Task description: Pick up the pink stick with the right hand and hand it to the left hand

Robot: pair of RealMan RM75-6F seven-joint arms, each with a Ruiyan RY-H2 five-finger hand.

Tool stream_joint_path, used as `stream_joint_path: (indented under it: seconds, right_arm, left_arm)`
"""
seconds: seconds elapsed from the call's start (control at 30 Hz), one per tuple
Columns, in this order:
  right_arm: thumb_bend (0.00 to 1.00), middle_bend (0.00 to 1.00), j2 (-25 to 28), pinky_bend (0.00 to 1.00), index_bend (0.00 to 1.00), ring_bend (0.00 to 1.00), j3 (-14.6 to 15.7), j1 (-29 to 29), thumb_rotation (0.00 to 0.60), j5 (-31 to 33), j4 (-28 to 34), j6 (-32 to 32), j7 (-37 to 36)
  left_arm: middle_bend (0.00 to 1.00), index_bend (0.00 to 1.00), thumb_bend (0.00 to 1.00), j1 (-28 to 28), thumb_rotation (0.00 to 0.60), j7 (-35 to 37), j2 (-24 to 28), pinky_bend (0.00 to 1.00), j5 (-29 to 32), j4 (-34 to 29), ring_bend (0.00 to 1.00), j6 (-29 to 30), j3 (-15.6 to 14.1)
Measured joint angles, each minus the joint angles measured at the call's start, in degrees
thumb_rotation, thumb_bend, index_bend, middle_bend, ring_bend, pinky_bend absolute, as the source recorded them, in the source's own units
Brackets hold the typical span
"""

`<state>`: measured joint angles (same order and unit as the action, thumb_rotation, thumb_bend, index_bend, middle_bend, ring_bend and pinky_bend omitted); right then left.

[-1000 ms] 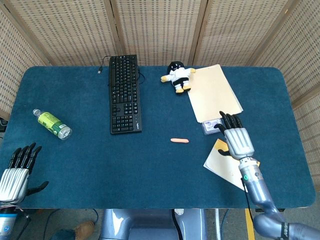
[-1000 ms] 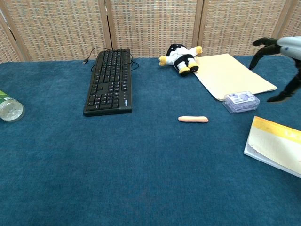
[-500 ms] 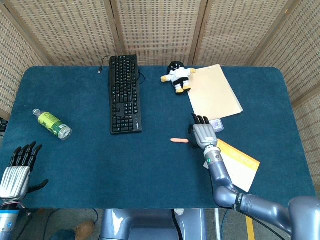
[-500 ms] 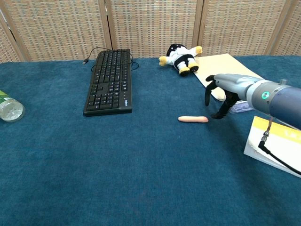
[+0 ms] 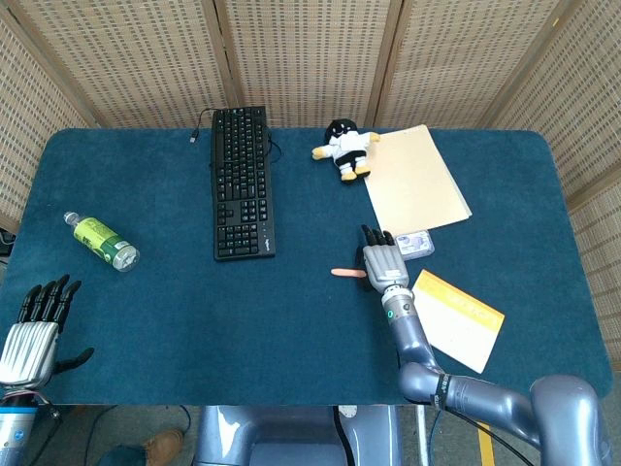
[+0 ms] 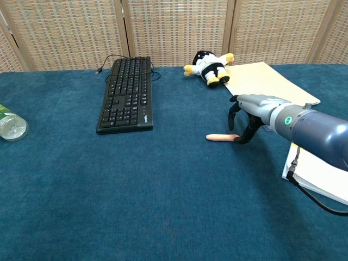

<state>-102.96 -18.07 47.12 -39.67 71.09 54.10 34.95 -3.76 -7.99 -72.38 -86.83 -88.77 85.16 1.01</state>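
Blue carpet covers the counter (image 5: 291, 320) I'm working over. Largest on it, a black keyboard (image 5: 242, 182) lies far left of centre, a manila folder (image 5: 415, 178) far right, a yellow-edged notebook (image 5: 456, 318) near my right arm. A plush doll (image 5: 343, 148) sits by the folder's corner, a green-labelled bottle (image 5: 102, 241) lies on its side at the left. My right hand (image 5: 381, 260) hovers fingers apart, tips pointing down at the right end of the pink stick (image 6: 219, 137), which lies flat mid-counter; I can't tell whether they touch. My left hand (image 5: 35, 325) hovers spread and empty at the near-left edge.
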Motion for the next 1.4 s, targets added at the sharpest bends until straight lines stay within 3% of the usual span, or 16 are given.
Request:
stream_joint_path:
  seconds: [0.6,0.93,1.4]
  right_arm:
    - [0.51,0.06,-3.2,0.0,0.52,0.0,1.3,0.8,0.6,-1.0,-4.3,-0.2,-2.0]
    - [0.55,0.13,-3.6,0.04,0.64,0.0,1.3,0.4,0.6,-2.7,-5.0,0.1,-4.3]
    - [0.57,0.16,0.7,0.05,0.66,0.0,-2.2,-0.8,0.6,-0.7,5.5,-0.5,-9.0]
  left_arm:
    - [0.0,0.0,0.0,0.0,0.6,0.5,0.2,0.0,0.2,0.1,0.0,0.1,0.0]
    - [0.0,0.0,0.0,-0.1,0.6,0.6,0.1,0.0,0.3,0.2,0.0,-0.1,-0.1]
    - [0.0,0.0,0.0,-2.7,0.6,0.4,0.9,0.0,-0.1,1.0,0.0,-2.1,1.1]
